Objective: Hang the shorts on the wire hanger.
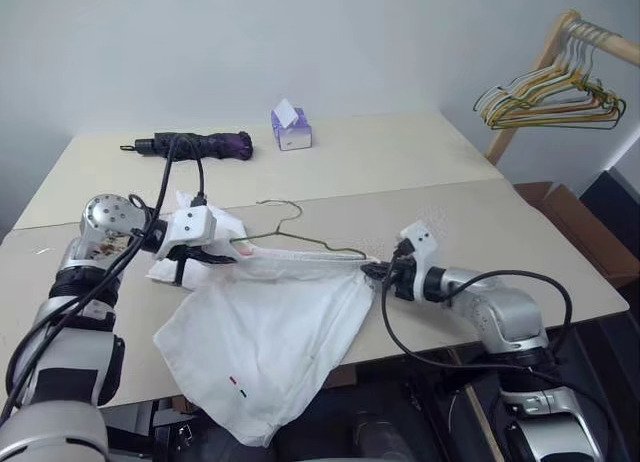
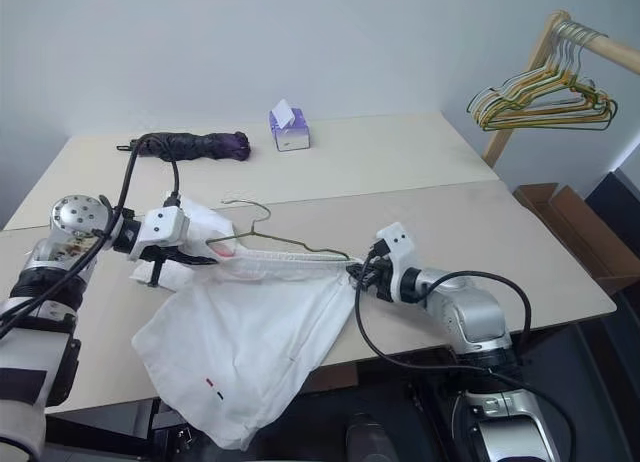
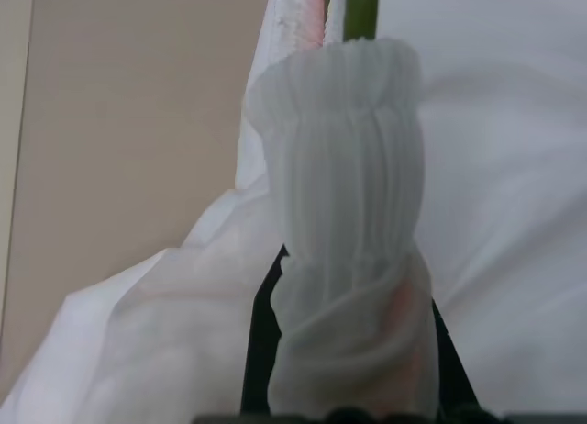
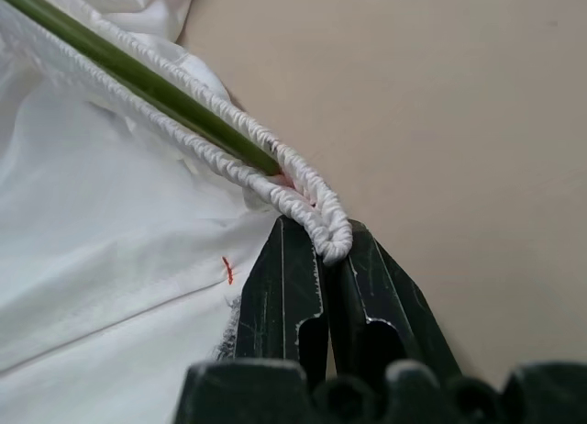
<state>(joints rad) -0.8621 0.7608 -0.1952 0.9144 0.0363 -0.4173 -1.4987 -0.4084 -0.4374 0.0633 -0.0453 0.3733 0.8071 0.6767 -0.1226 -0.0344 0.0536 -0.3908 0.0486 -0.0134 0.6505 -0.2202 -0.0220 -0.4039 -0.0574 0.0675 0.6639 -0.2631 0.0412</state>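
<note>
The right pincer (image 4: 316,286) is squeezed tight on one end of the shorts' (image 1: 262,352) stretchy waistband, and in the right wrist view the bunched white band curls over the tips of its two black fingers (image 4: 280,295). The green-brown wire of the hanger (image 1: 290,237) runs inside that band, right up to the pinched end.

The left pincer (image 1: 205,250) is squeezed shut on the other end of the waistband — in the left wrist view a thick roll of gathered white cloth stands up between its fingers, with a bit of the wire poking out above it.

Between the two pincers the waistband is pulled almost straight, just above the counter (image 1: 470,222). The hanger's shoulders lie along the band, and its small hook sticks up and back, free of the cloth. The rest of the shorts droops down from the band, spreads over the counter and hangs off the near edge. Two tiny marks, one red and one dark, show near the bottom hem.

Farther back on the counter lie a folded dark purple umbrella (image 1: 195,145) and — just beside it — a small purple tissue box (image 1: 291,129). Off to the right, away from the counter, a bunch of green, yellow and orange hangers (image 1: 550,97) hangs from a wooden rail (image 1: 590,34).
</note>
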